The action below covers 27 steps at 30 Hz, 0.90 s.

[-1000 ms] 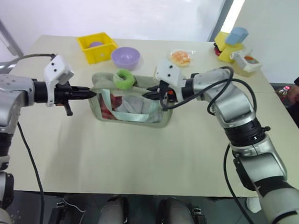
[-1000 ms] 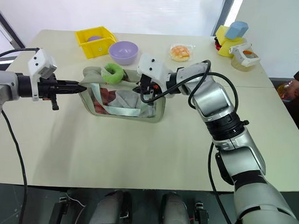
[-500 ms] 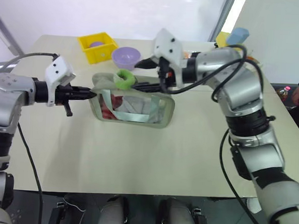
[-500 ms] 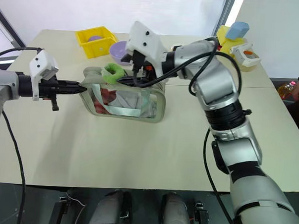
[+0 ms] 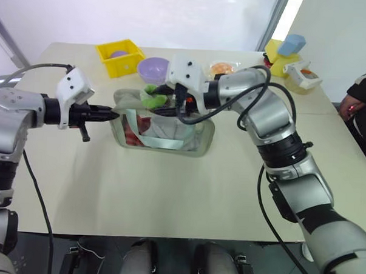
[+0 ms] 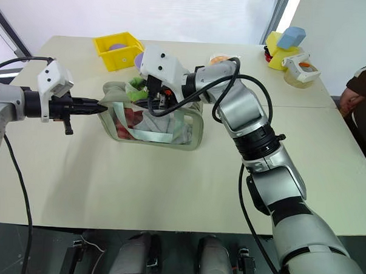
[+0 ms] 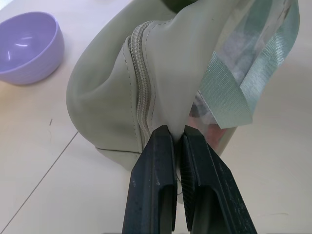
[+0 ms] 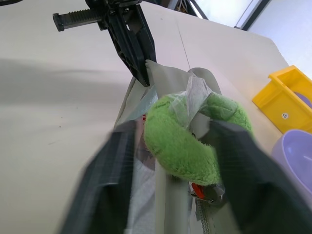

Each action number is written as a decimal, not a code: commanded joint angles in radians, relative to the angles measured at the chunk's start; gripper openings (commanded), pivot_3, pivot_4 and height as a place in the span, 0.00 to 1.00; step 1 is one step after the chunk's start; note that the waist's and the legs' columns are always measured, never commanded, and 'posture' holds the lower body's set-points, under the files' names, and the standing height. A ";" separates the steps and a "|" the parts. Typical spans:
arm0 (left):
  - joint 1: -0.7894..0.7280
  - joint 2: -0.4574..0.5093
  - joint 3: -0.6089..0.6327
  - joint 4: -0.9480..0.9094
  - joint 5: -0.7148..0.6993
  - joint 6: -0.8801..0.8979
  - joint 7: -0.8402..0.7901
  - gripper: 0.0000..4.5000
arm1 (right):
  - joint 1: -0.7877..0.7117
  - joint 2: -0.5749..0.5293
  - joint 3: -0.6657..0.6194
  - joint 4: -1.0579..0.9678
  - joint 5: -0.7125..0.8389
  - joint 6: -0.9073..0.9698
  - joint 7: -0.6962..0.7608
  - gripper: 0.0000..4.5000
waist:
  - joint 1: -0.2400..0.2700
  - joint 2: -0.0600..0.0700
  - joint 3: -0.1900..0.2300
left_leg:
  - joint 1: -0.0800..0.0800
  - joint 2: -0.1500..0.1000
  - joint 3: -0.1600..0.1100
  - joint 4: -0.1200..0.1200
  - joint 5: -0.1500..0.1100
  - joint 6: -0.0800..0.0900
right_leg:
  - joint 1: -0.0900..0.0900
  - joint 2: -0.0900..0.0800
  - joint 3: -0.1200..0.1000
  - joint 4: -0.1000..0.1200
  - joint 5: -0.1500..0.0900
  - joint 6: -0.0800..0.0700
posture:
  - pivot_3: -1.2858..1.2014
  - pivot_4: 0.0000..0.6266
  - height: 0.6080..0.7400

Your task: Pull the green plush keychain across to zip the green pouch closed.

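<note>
Pinching the pouch (image 7: 161, 73) end shut-tight in my left fingers (image 7: 168, 161) anchors it against the pull. My right fingers (image 8: 170, 146) straddle the keychain (image 8: 187, 141), partly open, not yet clamped. Pouch stands mid-bench, toward the far edge.

Small round white sticker on the yellow bin (image 8: 287, 105) — number 15, no other text legible
</note>
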 commanded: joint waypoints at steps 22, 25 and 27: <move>0.025 -0.020 0.001 -0.011 0.016 0.019 0.021 0.00 | 0.106 -0.520 -0.146 -0.265 -0.158 0.124 -0.101 0.01 | 0.005 0.000 0.000 | 0.000 0.000 0.000 0.000 0.000 0.000 | 0.000 -0.001 0.000 -0.001 0.000 0.000 | 0.52 0.24 0.99; 0.036 -0.027 0.005 -0.030 0.007 0.037 0.033 0.00 | 0.176 -0.572 -0.147 -0.316 -0.189 0.148 -0.114 0.01 | 0.003 0.001 0.000 | 0.001 0.000 0.000 0.000 0.000 0.000 | 0.000 -0.001 0.000 -0.001 0.000 0.000 | 0.52 0.24 0.99; 0.048 -0.032 0.007 -0.047 0.002 0.049 0.039 0.00 | 0.262 -0.591 -0.145 -0.346 -0.215 0.157 -0.141 0.01 | 0.006 0.000 -0.001 | 0.001 0.000 0.000 0.000 0.000 0.000 | 0.000 -0.001 0.000 -0.001 0.000 0.000 | 0.52 0.24 0.99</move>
